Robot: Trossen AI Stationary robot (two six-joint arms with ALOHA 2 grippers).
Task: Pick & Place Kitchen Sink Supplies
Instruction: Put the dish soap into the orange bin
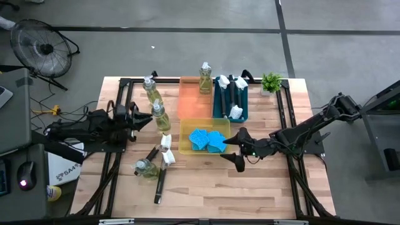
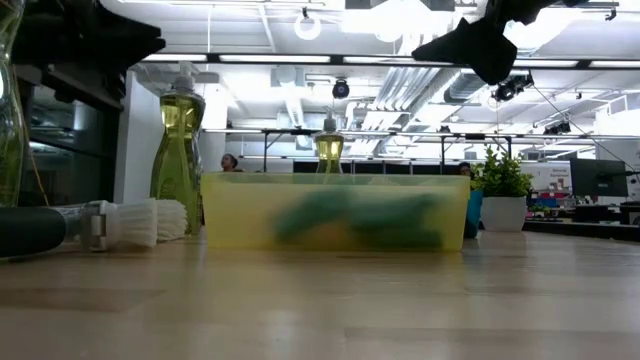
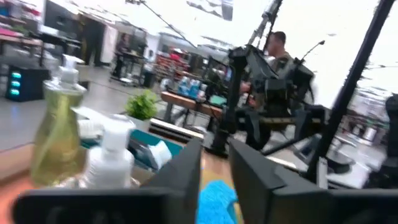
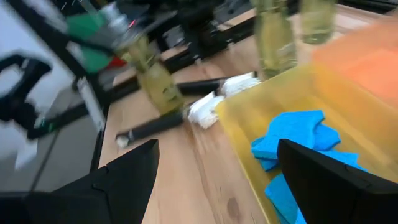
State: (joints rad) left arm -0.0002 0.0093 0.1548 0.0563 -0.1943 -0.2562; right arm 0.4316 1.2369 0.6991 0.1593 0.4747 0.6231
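Note:
Several blue sponges (image 1: pixel 207 140) lie in the yellow tray (image 1: pixel 185 145); they also show in the right wrist view (image 4: pixel 292 140). One soap bottle (image 1: pixel 205 77) stands in the orange tray (image 1: pixel 194 103). Three soap bottles (image 1: pixel 150 89) (image 1: pixel 162 117) stand on the table. Two brushes (image 1: pixel 161 178) (image 1: pixel 156 152) lie on the table, and several brushes (image 1: pixel 232 94) lie in the teal tray. My right gripper (image 1: pixel 236 149) is open and empty, above the table at the yellow tray's right end. My left gripper (image 1: pixel 149 120) is empty beside a standing bottle, with a narrow gap between its fingers.
A small green potted plant (image 1: pixel 271 82) stands at the far right, beside the teal tray (image 1: pixel 216 103). Black frame rails (image 1: pixel 284 112) run along both sides of the table. Bare wood lies along the near edge. A fan (image 1: pixel 39 47) stands on the floor beyond the table's far left corner.

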